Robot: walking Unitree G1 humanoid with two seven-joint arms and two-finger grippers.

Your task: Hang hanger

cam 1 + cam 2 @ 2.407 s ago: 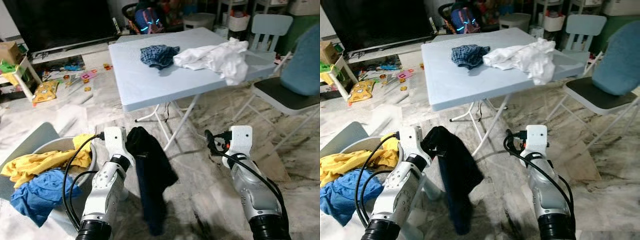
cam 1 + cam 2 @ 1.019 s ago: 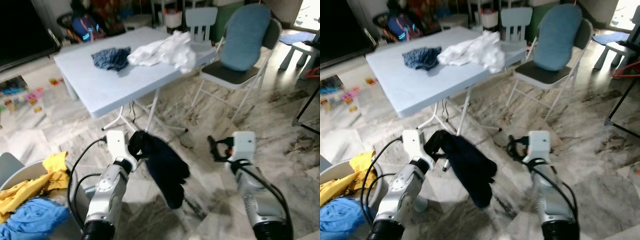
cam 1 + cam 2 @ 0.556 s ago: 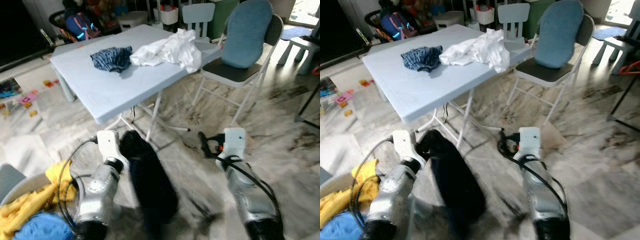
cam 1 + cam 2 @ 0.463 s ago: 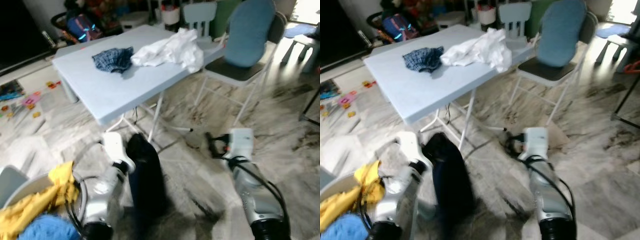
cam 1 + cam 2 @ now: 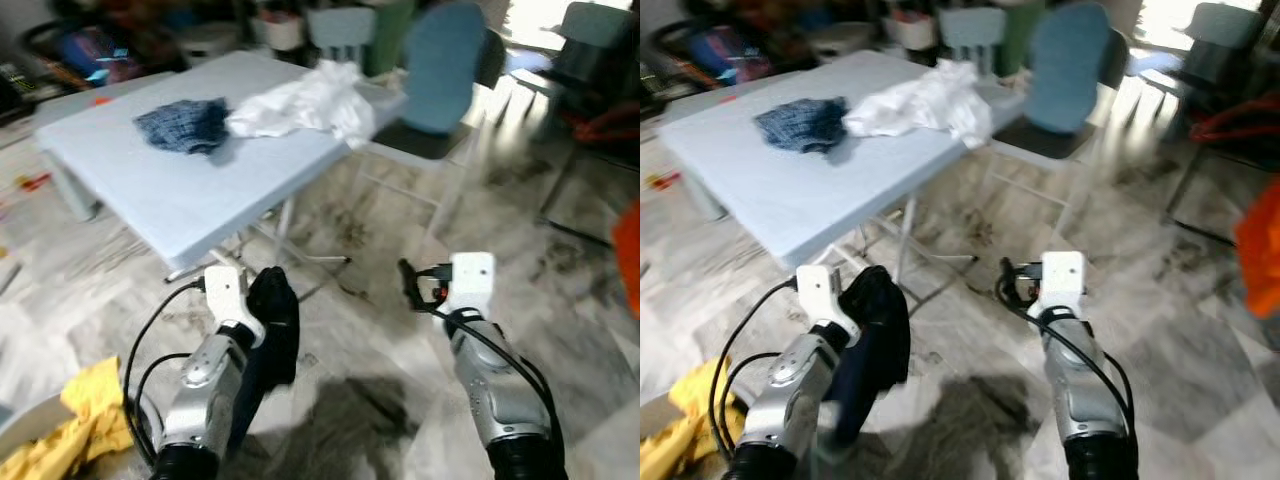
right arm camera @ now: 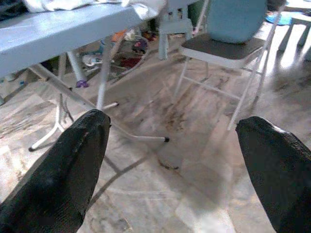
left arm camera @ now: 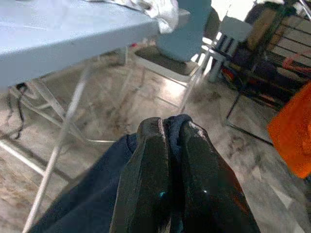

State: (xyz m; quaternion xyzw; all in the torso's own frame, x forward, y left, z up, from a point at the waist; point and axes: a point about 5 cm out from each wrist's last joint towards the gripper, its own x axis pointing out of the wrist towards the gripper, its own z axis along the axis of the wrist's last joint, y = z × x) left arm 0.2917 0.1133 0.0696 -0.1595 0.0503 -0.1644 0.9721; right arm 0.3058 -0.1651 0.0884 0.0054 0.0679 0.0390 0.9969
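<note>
Left wrist view: left gripper [image 7: 170,145] has both black fingers pressed together on a fold of the dark navy garment [image 5: 268,330], soft limp cloth that hangs below the gripper over the grey veined marble floor [image 5: 360,340]. Right gripper [image 6: 170,141] is spread wide and holds nothing. One pale blue folding table [image 5: 150,190] on thin white metal legs carries two cloth heaps: one crumpled white [image 5: 300,100], one blue checked [image 5: 180,125]. One blue-backed folding chair [image 5: 440,80] stands just beside the table.
</note>
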